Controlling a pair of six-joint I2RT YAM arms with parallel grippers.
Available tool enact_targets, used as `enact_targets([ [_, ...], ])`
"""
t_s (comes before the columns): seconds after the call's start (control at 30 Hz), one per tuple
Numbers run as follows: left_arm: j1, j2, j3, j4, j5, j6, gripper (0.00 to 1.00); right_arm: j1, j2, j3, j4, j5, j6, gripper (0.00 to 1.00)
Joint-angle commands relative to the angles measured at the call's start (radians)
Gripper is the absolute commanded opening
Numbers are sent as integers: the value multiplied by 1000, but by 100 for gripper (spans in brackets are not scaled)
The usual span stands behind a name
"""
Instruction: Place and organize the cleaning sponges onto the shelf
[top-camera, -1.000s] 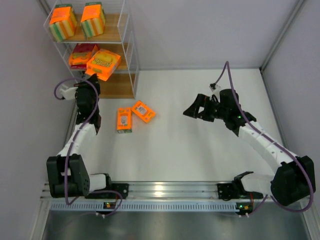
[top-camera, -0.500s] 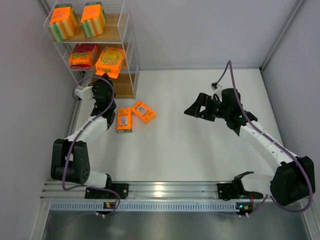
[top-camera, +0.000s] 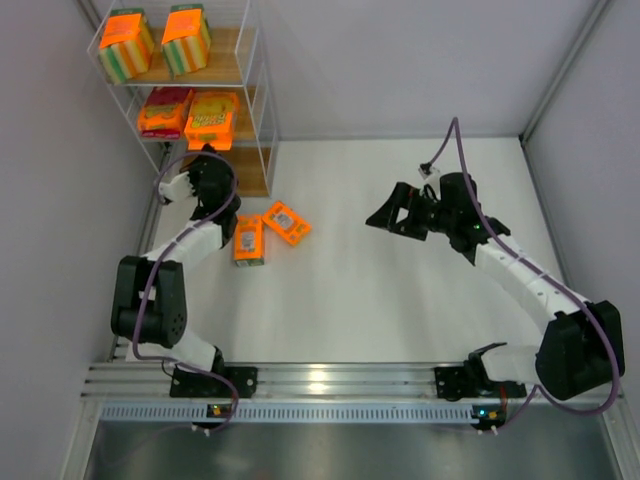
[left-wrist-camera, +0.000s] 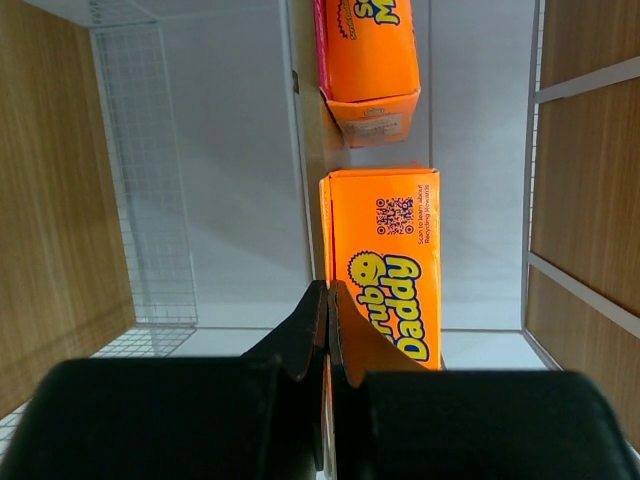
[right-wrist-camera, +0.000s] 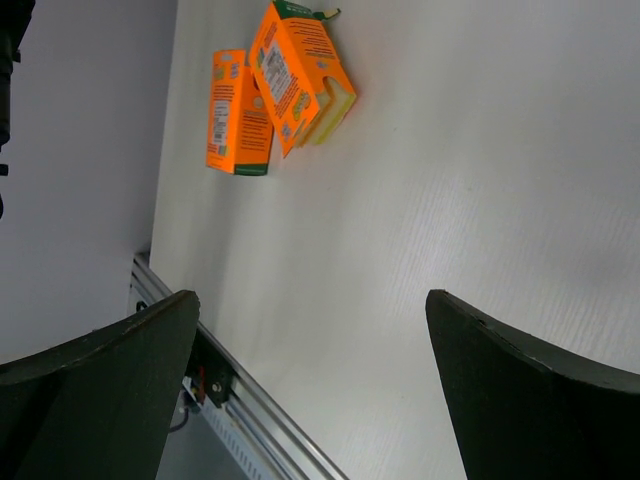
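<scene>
Desk: Where is the overhead camera?
Photographer: Fixed high behind the arm bases (top-camera: 210, 382), looking down on the whole surface (top-camera: 400, 300), with the shelf (top-camera: 228, 68) at far left.
Desk: And the wrist cameras?
Photographer: The left looks along the closed left claw (left-wrist-camera: 327, 285), close into the shelf at an orange pack (left-wrist-camera: 385, 260). The right looks through the spread right claw (right-wrist-camera: 310, 300), slantwise across the surface to two loose packs (right-wrist-camera: 238, 112), farther off. The overhead view shares both.

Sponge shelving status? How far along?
Done: four of six packs sit on the shelf: two blocky packs on the top board, two flat packs on the middle board.
In hand: nothing. The left gripper is shut and empty at the middle board, and the right gripper is open over the table.
Left: two loose packs on the table.
</scene>
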Motion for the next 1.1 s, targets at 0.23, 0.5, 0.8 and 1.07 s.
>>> enact_targets([
  [0.23, -3, 76, 93, 40, -55, -46, 0, -18, 0, 65, 40, 16, 4, 99],
  [0.5, 12, 117, 173, 40, -11, 12, 0, -17, -18, 50, 34, 34, 7, 99],
  [0.8, 40, 104, 168, 40, 35, 50, 0, -17, -18, 40, 54, 37, 19, 99],
  [1.07, 50, 50, 118, 37, 29, 80, 25, -15, -29, 36, 55, 25, 19, 99],
])
